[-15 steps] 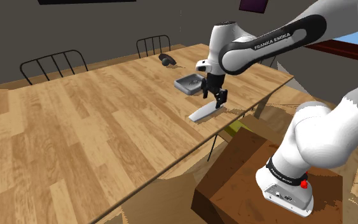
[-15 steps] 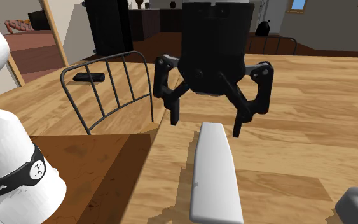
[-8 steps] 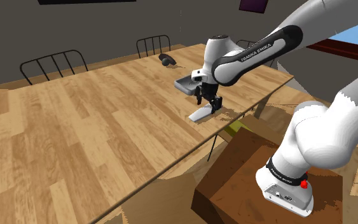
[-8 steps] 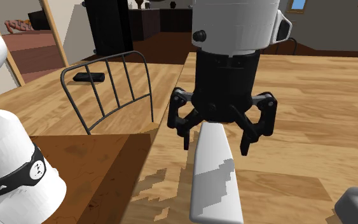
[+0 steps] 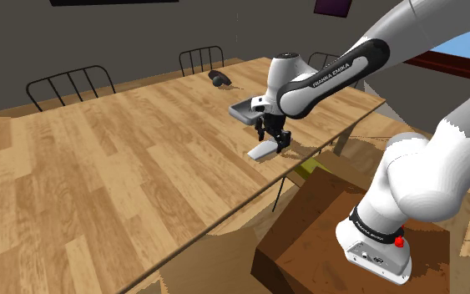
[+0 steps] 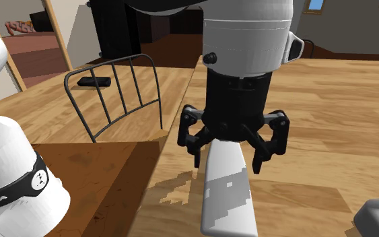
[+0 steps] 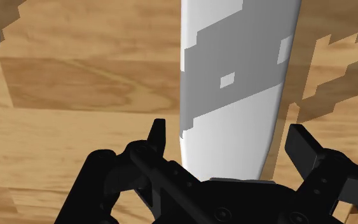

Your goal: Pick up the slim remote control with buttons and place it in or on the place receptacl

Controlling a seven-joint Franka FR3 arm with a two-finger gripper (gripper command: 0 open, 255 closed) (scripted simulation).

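Straddling one end of the white remote (image 6: 228,195) with the gripper (image 6: 226,163) spread wide, not yet clasping it. Leaving it flat on the table (image 5: 124,167) near the edge, close to the grey tray (image 5: 243,108). Waiting on squeeze, lift and placing.

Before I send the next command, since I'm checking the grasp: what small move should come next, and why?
Probably close the gripper: its open fingers flank the white remote at its end, with gaps on both sides, low by the wooden table.
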